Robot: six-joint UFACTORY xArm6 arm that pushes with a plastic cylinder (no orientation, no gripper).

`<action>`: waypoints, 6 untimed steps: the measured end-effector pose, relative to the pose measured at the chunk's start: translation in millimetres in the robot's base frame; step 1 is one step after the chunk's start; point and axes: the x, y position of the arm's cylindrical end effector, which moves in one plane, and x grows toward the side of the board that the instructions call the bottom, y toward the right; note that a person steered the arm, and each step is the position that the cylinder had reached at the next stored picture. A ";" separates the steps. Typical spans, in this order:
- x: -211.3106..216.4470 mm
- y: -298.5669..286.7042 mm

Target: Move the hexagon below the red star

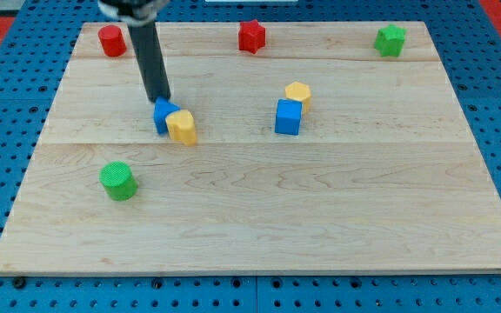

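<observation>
Toward the view's right of centre on the bench [259, 217], we see the yellow hexagon [298, 93] touching the top right corner of the blue cube [288, 116], well below and to the right of the red star [251, 36]. Our arm carries no fingers, only a rod. My tip [163, 99] rests at the top of a small blue block [163, 115], which touches a yellow block [182, 127], well left of the hexagon.

tip [162, 98] at 11 o'clock of small block [163, 114], touching | rounded block [182, 127] at its 4, touching | hexagon [298, 92] at 1 of cube [288, 117], touching | star [251, 36] at 11 of hexagon, well apart | board [259, 217] under all
</observation>
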 end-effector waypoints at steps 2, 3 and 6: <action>24.5 78.5; 104.6 152.3; -10.0 213.0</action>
